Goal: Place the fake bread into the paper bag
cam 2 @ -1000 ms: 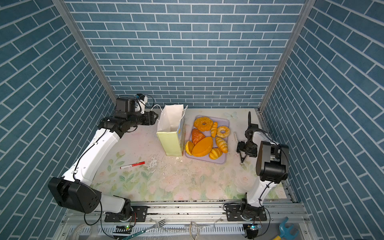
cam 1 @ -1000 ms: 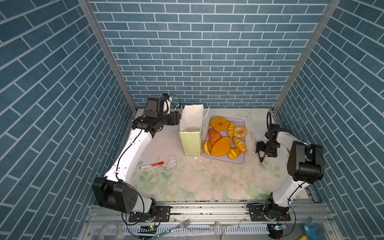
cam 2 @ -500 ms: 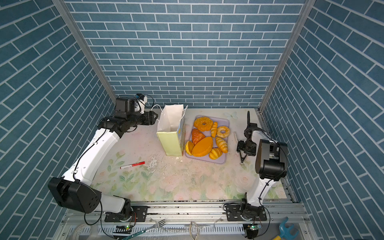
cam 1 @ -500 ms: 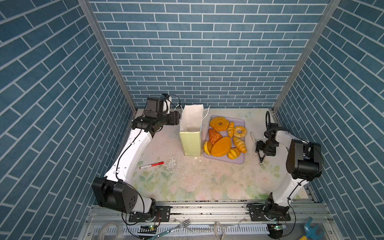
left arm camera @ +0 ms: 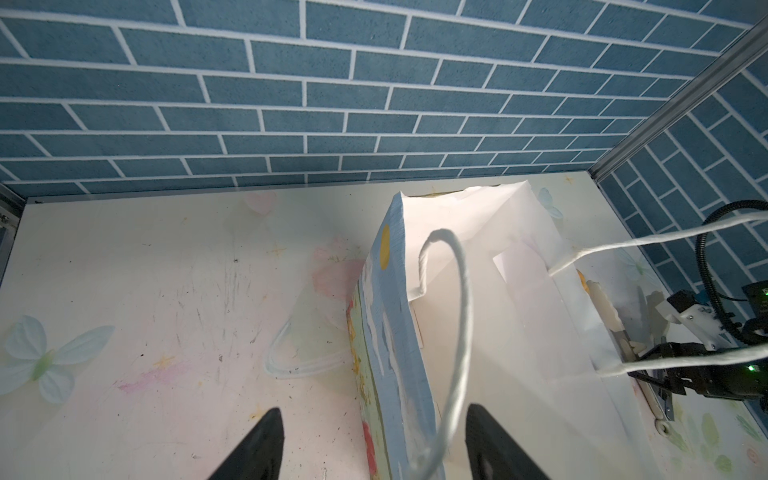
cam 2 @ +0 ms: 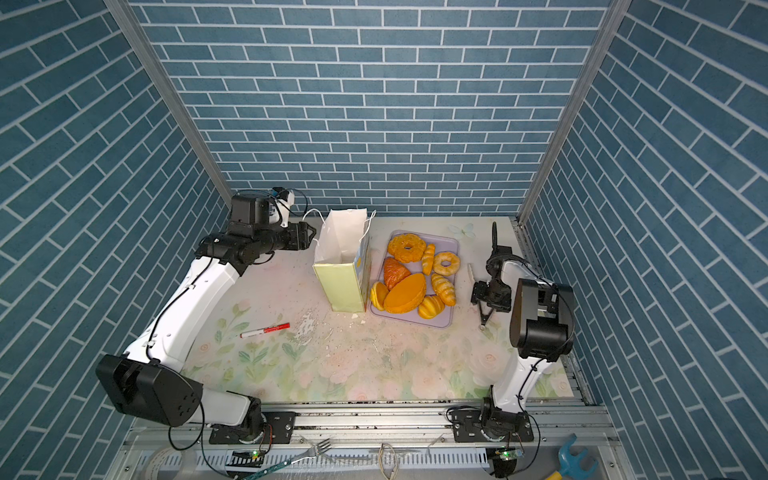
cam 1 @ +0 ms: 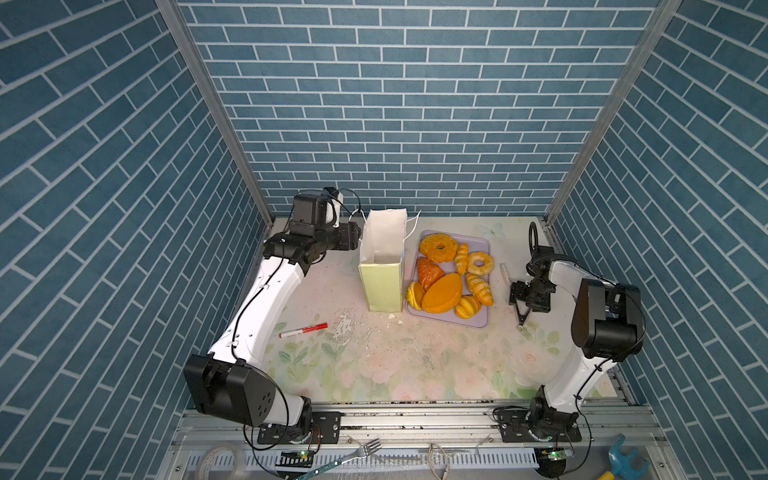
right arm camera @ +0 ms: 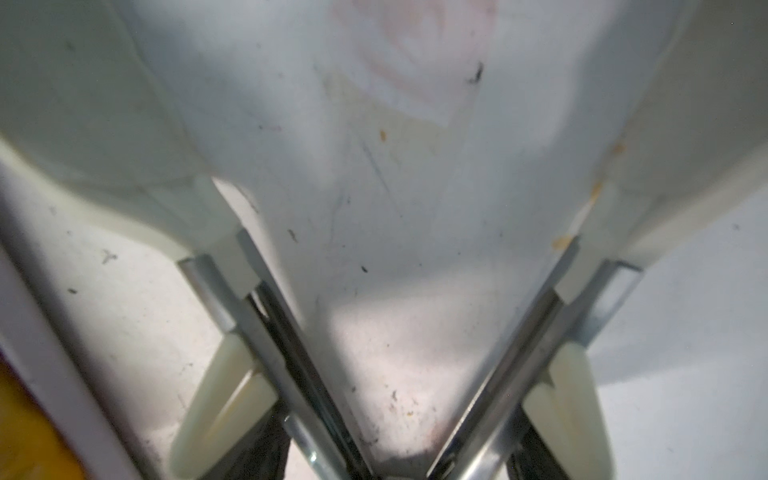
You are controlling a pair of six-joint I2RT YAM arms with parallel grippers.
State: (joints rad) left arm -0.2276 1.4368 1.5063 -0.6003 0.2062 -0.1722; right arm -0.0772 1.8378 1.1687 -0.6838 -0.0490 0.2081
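Note:
The fake bread [cam 1: 442, 293] [cam 2: 405, 293], several glossy orange pastries, lies on a lilac tray [cam 1: 478, 324] right of the paper bag. The paper bag [cam 1: 382, 282] [cam 2: 343, 286] [left arm camera: 478, 291] stands upright and open, and its white inside shows nothing. My left gripper [cam 1: 353, 241] [cam 2: 309, 239] [left arm camera: 376, 449] is open at the bag's left rim. The printed face and a cord handle [left arm camera: 461, 299] lie between its fingers. My right gripper [cam 1: 524, 299] [cam 2: 488, 297] [right arm camera: 399, 449] sits low right of the tray. It is shut on metal tongs [right arm camera: 519, 353] with cream tips.
A red marker [cam 1: 303, 330] lies on the floral mat left of the bag, with white crumbs [cam 1: 345, 328] beside it. Blue brick walls close in the back and both sides. A fork [cam 1: 361, 451] and a blue tool [cam 1: 621, 461] lie off the table's front.
The right arm's elbow has shifted slightly while its gripper stays over the tongs. The left arm, the bag and the bread have not moved.

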